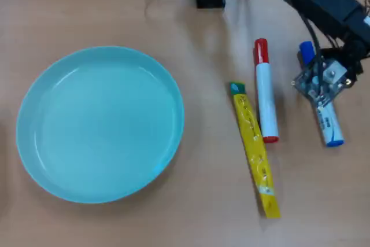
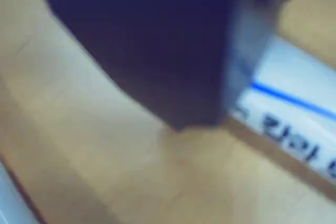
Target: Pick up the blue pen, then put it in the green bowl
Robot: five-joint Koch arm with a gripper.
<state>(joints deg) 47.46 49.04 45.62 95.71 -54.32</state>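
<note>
Your gripper (image 1: 319,85) sits right over the blue pen (image 1: 329,122) in the overhead view, on top of the pen's middle, with the blue cap (image 1: 306,52) poking out above it and the white barrel with its blue end sticking out below. The clear finger plates straddle the barrel, but you can't tell from here whether they are clamped on it or just around it, and you can't tell if the pen is off the table (image 1: 202,212).

Landmark is the pen. Just to its left in the overhead view lies the red marker (image 1: 265,91), roughly parallel, red cap up. Left of that again, nearly touching the marker's lower end, is the yellow tube (image 1: 255,151), slightly tilted, green tip at the top. The green bowl (image 1: 156,85) is well apart, far left of the pen, nothing in it.

Your wrist view is blurred. A dark gripper part (image 2: 157,45) fills the top, and the pen's white barrel (image 2: 299,114) with a blue stripe and dark print shows just right of it, against the table.
</note>
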